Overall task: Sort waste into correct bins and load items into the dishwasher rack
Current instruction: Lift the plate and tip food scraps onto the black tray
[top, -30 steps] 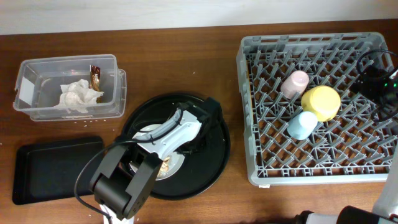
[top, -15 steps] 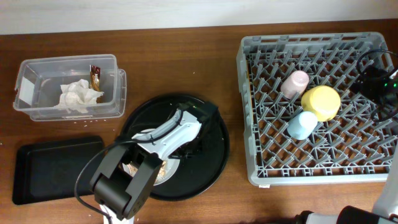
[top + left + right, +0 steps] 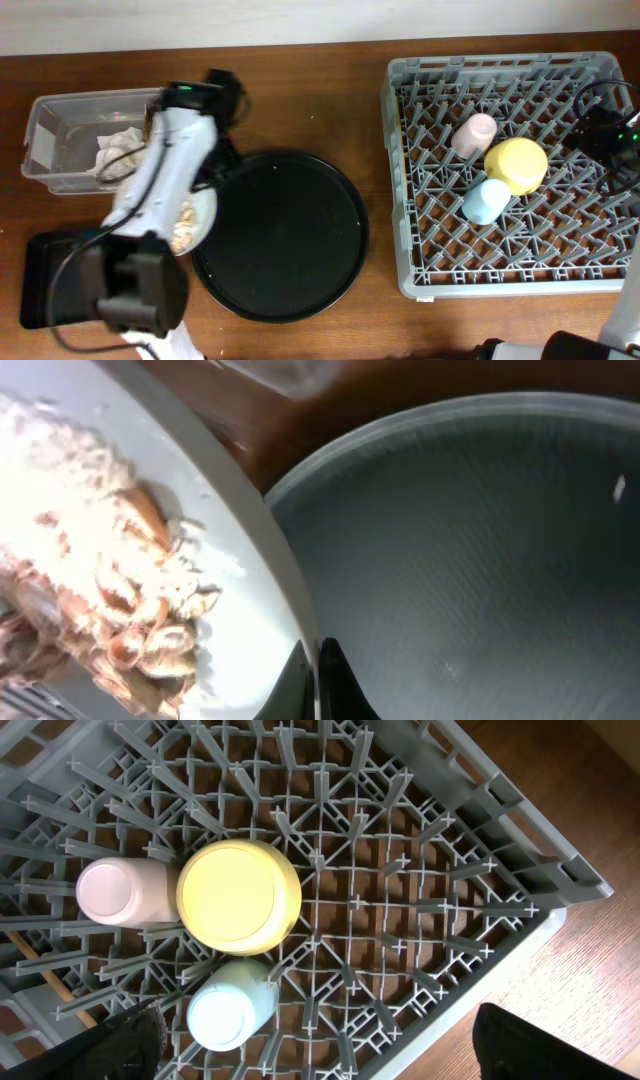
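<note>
1. Left pincer of mine is clamping the rim of the round light-grey plate. Its jaws are pressing almost together, with only the plate's edge between them.
2. Beige-brown food scraps are lying heaped on the plate, back from the gripped edge.
3. Seen from overhead, I am holding the plate just beside the left rim of the big round black tray, between the clear tub and the shallow black tray. Whether it is level or tilted, I cannot tell.
4. Crumpled white tissue is lying in the clear tub, and my arm is covering part of that tub.
5. My right pincer is hanging over the dishwasher rack, fingers spread wide and gripping nothing.
6. 3 items are sitting upside down among the rack's pegs. The pale pink cup is touching the yellow bowl, and the small light-blue cup is standing just beside the bowl.
</note>
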`<act>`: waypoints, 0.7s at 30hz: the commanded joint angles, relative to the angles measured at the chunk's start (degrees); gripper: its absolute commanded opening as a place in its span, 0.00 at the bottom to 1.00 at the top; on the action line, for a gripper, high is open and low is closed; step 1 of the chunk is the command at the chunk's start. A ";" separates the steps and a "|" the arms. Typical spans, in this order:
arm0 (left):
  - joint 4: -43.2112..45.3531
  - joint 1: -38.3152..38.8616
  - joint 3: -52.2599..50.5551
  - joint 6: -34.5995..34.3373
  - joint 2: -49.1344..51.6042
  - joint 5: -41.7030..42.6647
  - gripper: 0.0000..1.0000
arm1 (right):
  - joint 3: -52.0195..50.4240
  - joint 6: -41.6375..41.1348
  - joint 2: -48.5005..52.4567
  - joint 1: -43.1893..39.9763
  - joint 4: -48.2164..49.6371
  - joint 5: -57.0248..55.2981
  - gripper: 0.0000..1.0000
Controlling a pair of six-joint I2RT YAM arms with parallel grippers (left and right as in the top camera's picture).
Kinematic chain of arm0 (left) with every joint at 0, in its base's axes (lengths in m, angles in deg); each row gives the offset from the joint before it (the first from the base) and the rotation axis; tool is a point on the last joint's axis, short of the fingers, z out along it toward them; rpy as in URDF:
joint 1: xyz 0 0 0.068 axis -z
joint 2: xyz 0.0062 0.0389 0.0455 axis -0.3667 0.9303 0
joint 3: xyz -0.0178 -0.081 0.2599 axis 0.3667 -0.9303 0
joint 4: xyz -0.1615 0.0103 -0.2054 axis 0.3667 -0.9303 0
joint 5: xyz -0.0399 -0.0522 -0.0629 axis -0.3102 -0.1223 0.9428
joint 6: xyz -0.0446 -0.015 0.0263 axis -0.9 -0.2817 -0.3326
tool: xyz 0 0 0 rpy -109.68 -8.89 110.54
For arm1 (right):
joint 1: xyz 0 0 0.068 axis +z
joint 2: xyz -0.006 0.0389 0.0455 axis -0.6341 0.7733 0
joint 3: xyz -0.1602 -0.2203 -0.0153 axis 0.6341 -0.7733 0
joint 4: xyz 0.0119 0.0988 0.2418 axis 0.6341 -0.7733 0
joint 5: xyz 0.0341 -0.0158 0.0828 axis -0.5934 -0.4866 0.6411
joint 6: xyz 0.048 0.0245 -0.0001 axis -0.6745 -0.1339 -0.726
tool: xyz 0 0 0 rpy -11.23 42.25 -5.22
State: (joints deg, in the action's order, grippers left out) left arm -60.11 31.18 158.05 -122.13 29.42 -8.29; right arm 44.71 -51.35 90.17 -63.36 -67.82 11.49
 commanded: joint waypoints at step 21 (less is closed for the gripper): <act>5.49 -49.20 -0.92 22.03 -4.87 50.53 0.01 | 0.11 -0.46 0.44 -0.07 0.02 -0.31 0.99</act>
State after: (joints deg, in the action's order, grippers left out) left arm -54.47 -16.42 158.46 -103.29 25.83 35.54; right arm 44.71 -51.33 90.23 -63.36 -67.84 11.49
